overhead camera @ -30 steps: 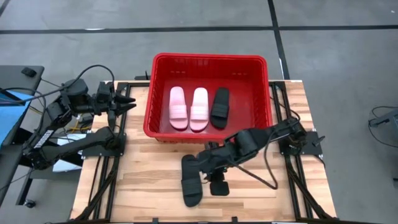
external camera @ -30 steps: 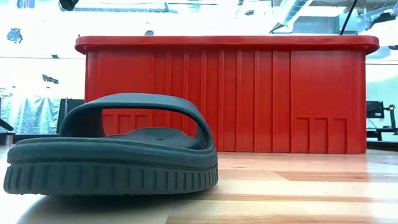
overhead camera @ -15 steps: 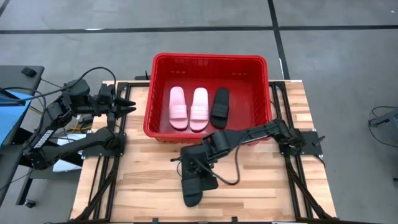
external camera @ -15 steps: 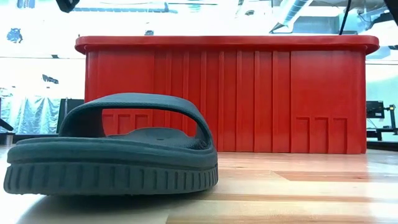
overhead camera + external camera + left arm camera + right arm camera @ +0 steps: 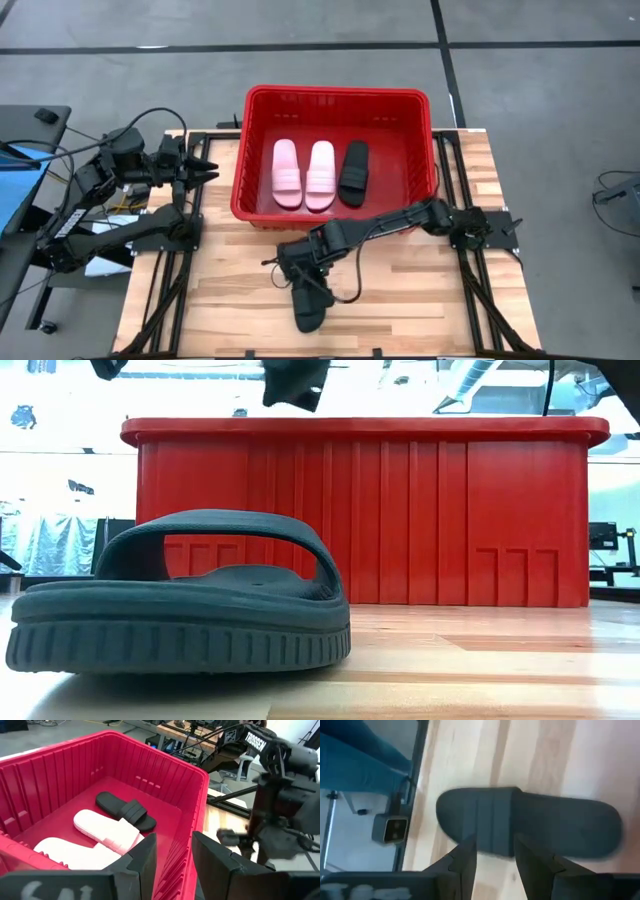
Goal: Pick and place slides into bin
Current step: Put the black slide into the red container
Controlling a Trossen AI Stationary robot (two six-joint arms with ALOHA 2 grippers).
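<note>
Last black slide point(image 5: 308, 303) lies on the table point(image 5: 240, 300) in front of the bin point(image 5: 338, 95); three slides inside already. Right gripper point(image 5: 297, 272) hovers above its strap, fingers parted, nothing held. Best to descend straight, straddle the strap, close, lift clear of the rim. Left gripper point(image 5: 205, 167) waits beside the bin, fingers apart. "TROSSEN" printed on right arm

— Is the light even from above?
— Yes, soft and bright on the pale wooden table point(image 5: 420, 300); shadows are weak.
— And the low view?
— The room behind is overexposed, almost white. In the right wrist view the black rubber slide sandal point(image 5: 530, 822) is blurred.
</note>
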